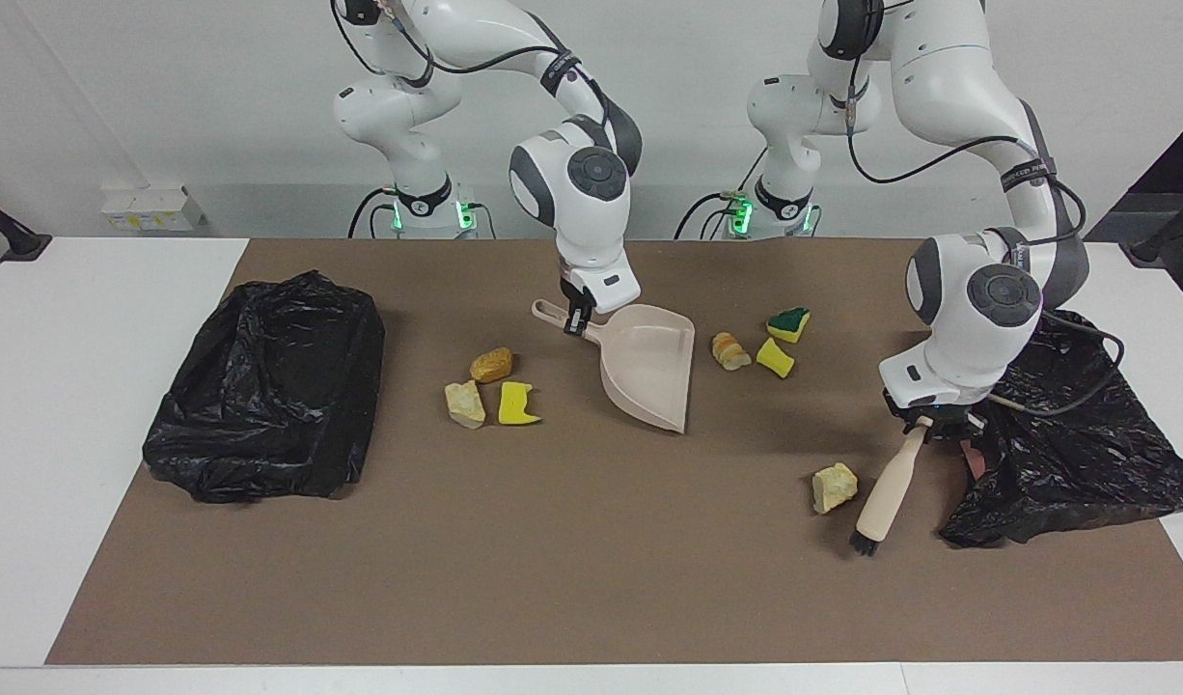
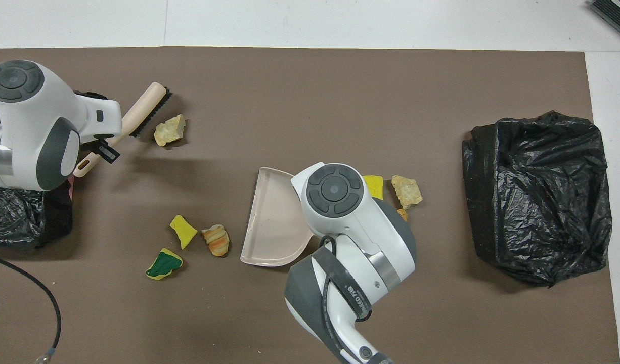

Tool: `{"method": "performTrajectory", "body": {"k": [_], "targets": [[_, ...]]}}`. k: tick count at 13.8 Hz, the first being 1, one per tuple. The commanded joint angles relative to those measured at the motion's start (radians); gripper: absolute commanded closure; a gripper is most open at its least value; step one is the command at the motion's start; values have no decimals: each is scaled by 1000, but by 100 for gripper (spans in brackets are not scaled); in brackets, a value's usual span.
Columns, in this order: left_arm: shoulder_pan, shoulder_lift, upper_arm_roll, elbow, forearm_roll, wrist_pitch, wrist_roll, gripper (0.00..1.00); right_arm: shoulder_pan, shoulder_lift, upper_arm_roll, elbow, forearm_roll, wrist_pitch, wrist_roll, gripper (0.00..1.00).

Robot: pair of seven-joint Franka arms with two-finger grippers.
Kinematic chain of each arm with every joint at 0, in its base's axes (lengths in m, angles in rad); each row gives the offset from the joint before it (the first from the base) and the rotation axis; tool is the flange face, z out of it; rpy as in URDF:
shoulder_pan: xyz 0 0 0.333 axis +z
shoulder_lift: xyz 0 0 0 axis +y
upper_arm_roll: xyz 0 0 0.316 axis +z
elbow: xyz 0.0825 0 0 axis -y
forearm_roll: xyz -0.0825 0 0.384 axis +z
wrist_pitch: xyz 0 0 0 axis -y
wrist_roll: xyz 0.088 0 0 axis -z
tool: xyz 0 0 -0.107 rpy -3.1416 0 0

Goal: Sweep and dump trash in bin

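Seven scraps of trash lie on the brown mat. Nearest the robots, the right gripper [image 1: 579, 323] is clamped on the handle of the beige plastic dustpan [image 1: 649, 372], held tilted on edge near mid-table. Beside it toward the left arm's end sit a green-backed sponge piece [image 1: 789, 323], a yellow sponge piece [image 1: 774, 358] and an orange bread-like chunk [image 1: 729, 350]. Toward the right arm's end lie a tan chunk [image 1: 492, 364], a cream chunk [image 1: 464, 403] and a yellow notched sponge [image 1: 517, 404]. Farther out, the left gripper [image 1: 924, 422] is closed on the beige-handled brush [image 1: 886, 492], its bristles just beside a cream scrap [image 1: 834, 486], next to a black-bagged bin [image 1: 1064, 425]. Another black-bagged bin [image 1: 263, 386] sits at the right arm's end.
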Motion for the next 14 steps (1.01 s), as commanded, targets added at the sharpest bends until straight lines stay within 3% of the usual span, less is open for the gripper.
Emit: {"method": "performTrajectory", "body": {"k": [1, 4, 8, 11, 14], "targets": [[-8, -34, -5, -59, 19, 9, 23, 100, 18, -41, 6, -54, -13, 5, 15, 100], [-9, -83, -54, -141, 19, -1, 24, 100, 23, -50, 6, -63, -15, 2, 54, 100], [-8, -131, -171, -167, 18, -206, 17, 100, 11, -78, 6, -131, -13, 25, 48, 100], [-9, -240, -258, -261, -2, -277, 3, 100, 11, -79, 6, -160, -13, 30, 52, 100], [-11, -326, -363, -326, -125, -297, -138, 100, 11, -79, 4, -160, -13, 30, 54, 100]]}}
